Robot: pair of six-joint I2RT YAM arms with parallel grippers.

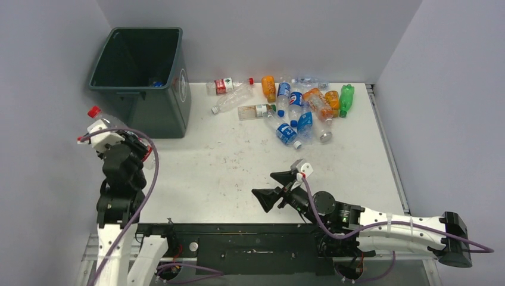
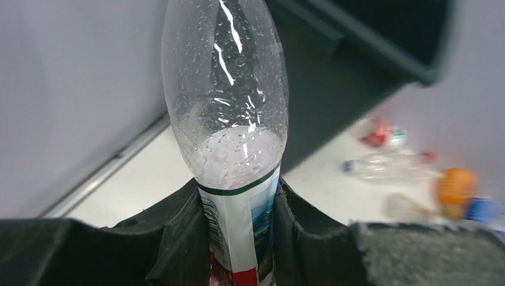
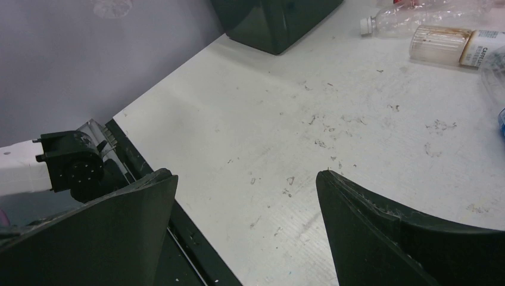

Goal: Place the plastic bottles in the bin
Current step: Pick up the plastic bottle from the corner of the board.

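one clear bottle [image 2: 226, 89] is pinched at its label by the left tool [image 2: 238, 196], held up beside the bin [image 1: 134, 89], likely for dropping in. the right tool [image 3: 245, 176] is spread, empty; other bottles [image 1: 298, 104] lie right of the bin.

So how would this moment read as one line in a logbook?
left end effector: shut on clear red-capped bottle, near bin | right end effector: open, empty, over table | other bottles: heaped at table's far side
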